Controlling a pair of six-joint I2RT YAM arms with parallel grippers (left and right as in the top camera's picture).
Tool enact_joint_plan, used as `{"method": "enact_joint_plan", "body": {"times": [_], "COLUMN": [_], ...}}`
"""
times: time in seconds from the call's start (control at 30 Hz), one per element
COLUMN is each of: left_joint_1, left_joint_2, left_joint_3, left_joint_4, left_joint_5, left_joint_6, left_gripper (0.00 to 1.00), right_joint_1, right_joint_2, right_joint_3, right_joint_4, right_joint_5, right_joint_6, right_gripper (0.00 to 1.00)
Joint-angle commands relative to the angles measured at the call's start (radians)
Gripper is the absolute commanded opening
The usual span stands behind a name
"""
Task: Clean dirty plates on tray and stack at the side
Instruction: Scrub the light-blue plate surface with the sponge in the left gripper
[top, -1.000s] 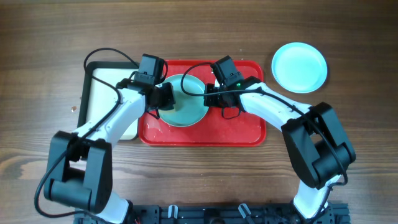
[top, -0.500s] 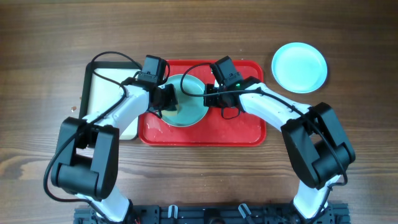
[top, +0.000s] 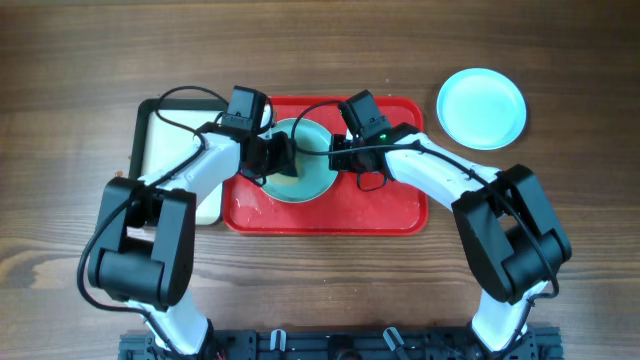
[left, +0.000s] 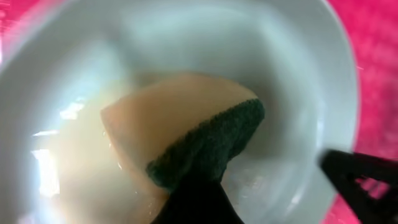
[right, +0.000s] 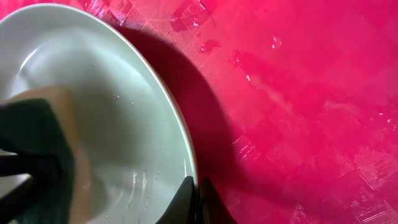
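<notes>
On the tray (top: 380, 215), the sponge (left: 180, 130) clamped in the left gripper (top: 280, 160) could shove the plate (top: 312, 180) free of the pinching right gripper (right: 198, 198).

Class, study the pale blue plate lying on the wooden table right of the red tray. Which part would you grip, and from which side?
Grip the rim of the pale blue plate, pinched from above and below. It lies flat and shallow, so only its raised edge offers a hold. Coming in low from the edge nearest the right arm probably suits best.
</notes>
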Motion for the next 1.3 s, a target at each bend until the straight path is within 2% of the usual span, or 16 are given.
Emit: {"method": "enact_joint_plan", "body": {"times": [0.0,0.27,0.43,0.77,1.0,1.27], "left_joint_1": [-0.021,-0.011,0.025,0.042,0.042,0.035], "left_joint_2": [0.056,0.037,-0.071,-0.42,-0.394,-0.22], "left_joint_3": [-0.025,-0.024,-0.021,-0.021,-0.024,-0.024], "left_joint_4": [0.013,0.021,0.018,-0.03,-0.126,-0.125], "left_joint_5": [0.213,0.241,0.226,-0.026,-0.135,-0.174], "left_joint_6": [-0.009,0.003,0.027,0.028,0.028,0.024], "left_gripper": [0.04,0.04,0.04,0.04,0.04,0.04], "right_joint_1": [0.012,0.012,0.012,0.012,0.012,0.012], "right_joint_2": [0.021,0.021,0.021,0.021,0.021,0.021], "right_joint_3": [-0.003,-0.003,-0.003,-0.003,-0.003,-0.003], "right_joint_4": [0.004,0.006,0.006,0.01,0.013,0.015], "right_joint_5": [-0.008,-0.008,-0.007,-0.007,-0.008,-0.008], "right_joint_6": [0.011,0.01,0.01,0.011,0.01,0.01], "right_gripper": [0.04,0.04,0.04,0.04,0.04,0.04]}}
